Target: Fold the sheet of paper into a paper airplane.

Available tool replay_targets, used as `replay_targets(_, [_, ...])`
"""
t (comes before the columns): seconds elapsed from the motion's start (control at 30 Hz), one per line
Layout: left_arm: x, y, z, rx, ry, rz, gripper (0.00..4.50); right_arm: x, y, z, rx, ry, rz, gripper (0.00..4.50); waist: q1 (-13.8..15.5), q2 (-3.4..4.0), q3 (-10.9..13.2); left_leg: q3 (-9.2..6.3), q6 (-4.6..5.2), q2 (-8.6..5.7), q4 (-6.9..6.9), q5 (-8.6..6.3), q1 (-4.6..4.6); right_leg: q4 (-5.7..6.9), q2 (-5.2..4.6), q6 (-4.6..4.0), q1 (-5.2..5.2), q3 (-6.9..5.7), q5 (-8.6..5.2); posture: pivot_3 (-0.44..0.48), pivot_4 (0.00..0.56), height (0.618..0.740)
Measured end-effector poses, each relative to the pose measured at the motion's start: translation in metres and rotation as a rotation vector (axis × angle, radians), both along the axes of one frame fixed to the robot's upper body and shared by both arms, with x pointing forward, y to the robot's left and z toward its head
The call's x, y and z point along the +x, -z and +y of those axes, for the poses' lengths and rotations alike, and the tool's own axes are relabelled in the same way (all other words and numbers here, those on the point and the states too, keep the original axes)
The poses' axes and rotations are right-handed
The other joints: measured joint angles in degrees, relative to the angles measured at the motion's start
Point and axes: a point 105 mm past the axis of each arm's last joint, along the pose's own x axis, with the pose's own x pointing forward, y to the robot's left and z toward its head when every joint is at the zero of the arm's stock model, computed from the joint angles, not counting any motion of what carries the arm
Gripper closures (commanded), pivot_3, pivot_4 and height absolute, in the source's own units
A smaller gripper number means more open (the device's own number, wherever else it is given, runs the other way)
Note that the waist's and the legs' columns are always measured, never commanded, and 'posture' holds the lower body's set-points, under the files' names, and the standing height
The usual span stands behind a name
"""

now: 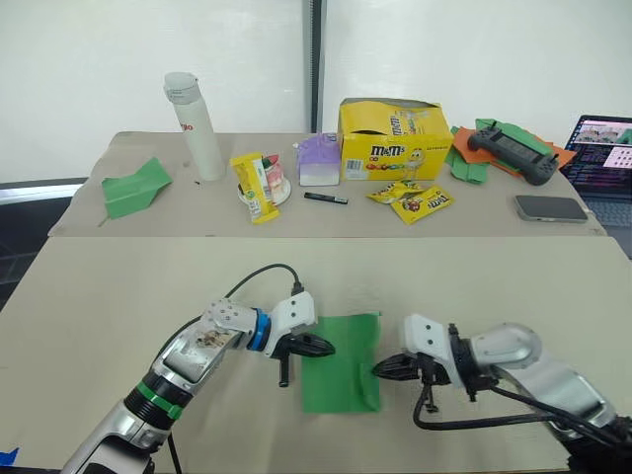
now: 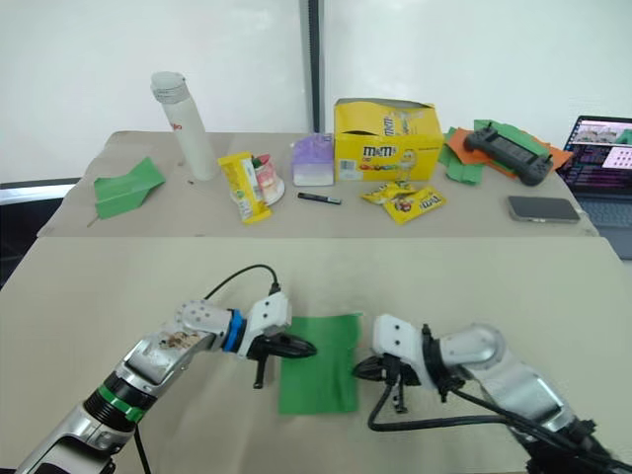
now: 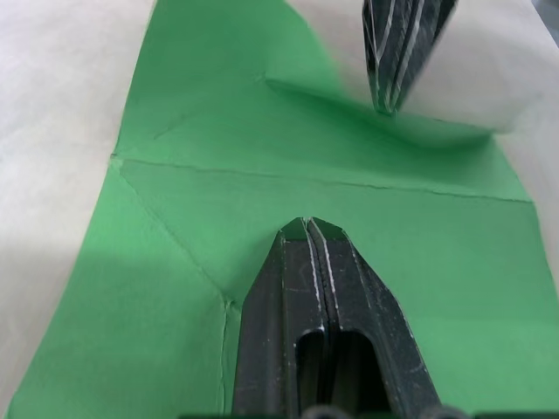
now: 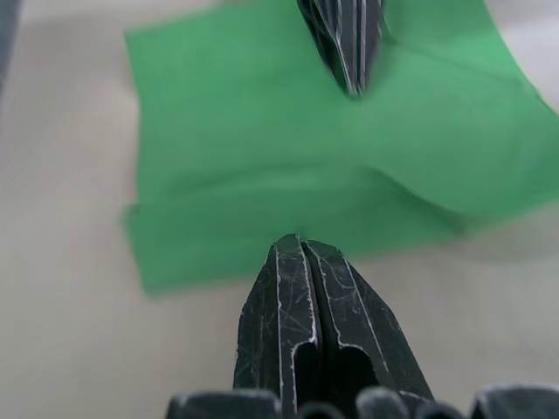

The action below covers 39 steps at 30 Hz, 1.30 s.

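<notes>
A: Where is the sheet of paper?

B: Flat on the near table, between the two grippers. The left gripper has its tip over the paper, near the middle; the right gripper sits at the right edge.

A: Are the fingers clenched?

B: Both pairs are pressed together with nothing between them. The left wrist view shows its closed tip resting over the green, and the right wrist view shows its own tip just off the paper's edge.

A: What do the wrist cameras add?

B: The creases: a straight fold line across the sheet and diagonal ones. The edge near the right gripper is lifted in a hump. From the head views the sheet looks almost smooth.

A: And farther off?

B: On the back table stand a white bottle, a yellow candy box, candy packets, a black marker, a phone, a game controller on paper scraps, and a separate green paper plane. Nothing lies between the grippers and the sheet.
</notes>
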Motion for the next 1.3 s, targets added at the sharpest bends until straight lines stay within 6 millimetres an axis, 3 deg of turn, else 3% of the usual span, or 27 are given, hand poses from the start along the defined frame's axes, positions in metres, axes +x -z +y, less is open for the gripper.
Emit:
replay_targets(0.33, [0.0,-0.001,0.007,0.013,0.003,0.007,4.5,0.003,-0.004,0.001,0.067,0.047,0.028,4.48,0.03,0.0,0.0,-0.17,0.0,-0.02,0.0,-0.01,0.0,-0.01,-0.01,0.1,0.0,0.0,-0.06,0.0,0.15,0.74])
replay_targets(0.6, [0.001,-0.001,0.007,0.008,0.01,0.016,4.5,0.028,-0.023,-0.027,-0.047,0.128,-0.085,4.48,0.11,0.0,0.0,-0.17,0.0,-0.03,0.0,-0.01,-0.01,-0.02,-0.03,0.12,0.0,0.0,-0.07,0.0,0.15,0.74])
replay_targets(0.7, [0.0,-0.001,0.005,0.003,0.01,0.018,4.5,0.034,-0.028,-0.032,-0.016,0.202,-0.063,4.48,0.25,0.0,0.0,-0.18,0.02,-0.05,0.0,-0.02,-0.05,-0.03,-0.07,0.02,-0.02,0.01,-0.01,0.0,0.15,0.74])
replay_targets(0.73, [0.0,-0.001,0.005,0.002,0.01,0.018,4.5,0.036,-0.031,-0.034,0.002,0.224,-0.053,3.91,0.29,0.0,0.0,-0.17,0.03,-0.06,0.0,-0.03,-0.04,-0.03,-0.07,-0.1,-0.01,0.01,0.06,0.0,0.15,0.74])
replay_targets(0.9, [0.0,0.0,0.004,-0.006,0.007,0.021,4.5,0.029,-0.044,-0.037,0.092,0.289,0.044,2.28,0.54,0.0,0.0,-0.17,0.08,-0.07,0.0,-0.06,-0.05,-0.08,-0.08,-0.19,0.0,0.01,0.11,0.0,0.15,0.74])
replay_targets(1.0, [0.0,0.0,0.003,-0.016,0.003,0.024,4.5,0.018,-0.035,-0.036,0.175,0.364,0.164,2.28,0.82,0.0,0.01,-0.19,0.1,-0.07,0.0,-0.07,-0.06,-0.1,-0.09,-0.21,0.01,0.01,0.12,0.0,0.15,0.74])
replay_targets(1.1, [-0.001,0.001,0.002,-0.021,0.0,0.025,4.5,0.028,-0.029,-0.031,0.315,0.526,0.173,2.28,0.84,0.07,-0.01,-0.16,0.1,-0.07,-0.01,-0.07,-0.06,-0.09,-0.1,-0.21,-0.02,0.1,0.13,0.0,0.15,0.74])
replay_targets(1.2, [-0.001,0.001,0.001,-0.029,-0.005,0.026,4.5,0.032,-0.011,-0.042,0.332,0.768,0.222,2.28,0.95,0.12,-0.03,-0.2,0.1,-0.1,-0.02,-0.08,-0.07,-0.09,-0.12,-0.19,-0.04,0.11,0.12,0.0,0.15,0.74])
replay_targets(1.3, [-0.001,0.002,0.002,-0.029,-0.011,0.025,4.5,0.023,-0.011,-0.042,0.333,0.799,0.406,2.28,0.84,0.23,-0.06,-0.05,0.13,-0.12,-0.02,-0.09,-0.01,-0.09,-0.14,-0.21,-0.01,0.32,0.15,0.0,0.15,0.74])
